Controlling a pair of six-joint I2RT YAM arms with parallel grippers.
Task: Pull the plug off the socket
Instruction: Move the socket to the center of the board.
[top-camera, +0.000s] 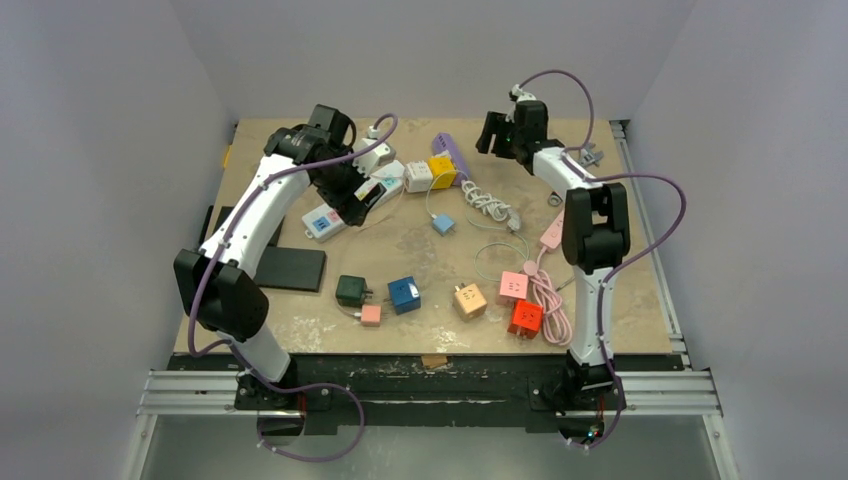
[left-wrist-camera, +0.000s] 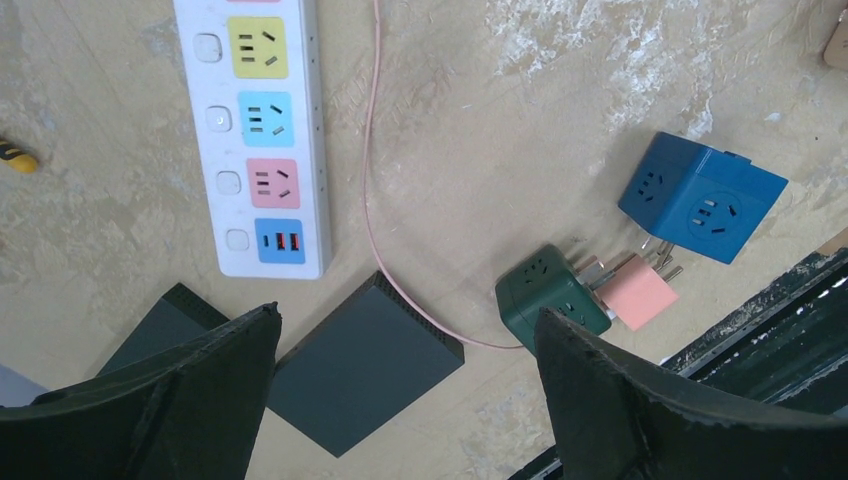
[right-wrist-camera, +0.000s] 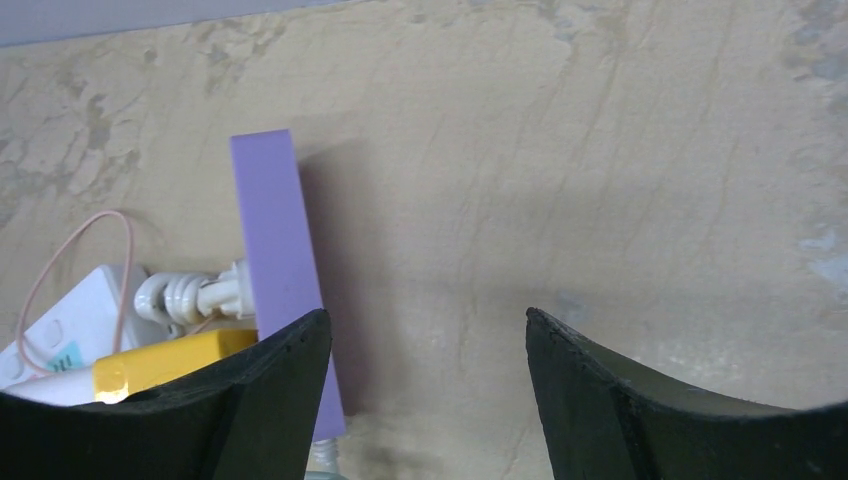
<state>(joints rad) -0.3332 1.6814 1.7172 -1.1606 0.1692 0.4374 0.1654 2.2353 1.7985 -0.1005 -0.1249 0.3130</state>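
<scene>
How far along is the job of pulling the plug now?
Nothing looks done: the white plug sits against the purple strip, apparently seated. In hand: the right gripper hovers open beside the strip, empty; the left gripper is open, empty, elsewhere. Remaining: grasp the plug and pull it out.

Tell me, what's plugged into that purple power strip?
White plug meets the purple power strip's side; its sockets are hidden, and the right gripper's finger covers the near end.

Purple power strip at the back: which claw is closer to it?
Right. The right gripper hovers just beside the purple strip, jaws open. The left gripper is farther off, above a white strip with coloured sockets.
</scene>
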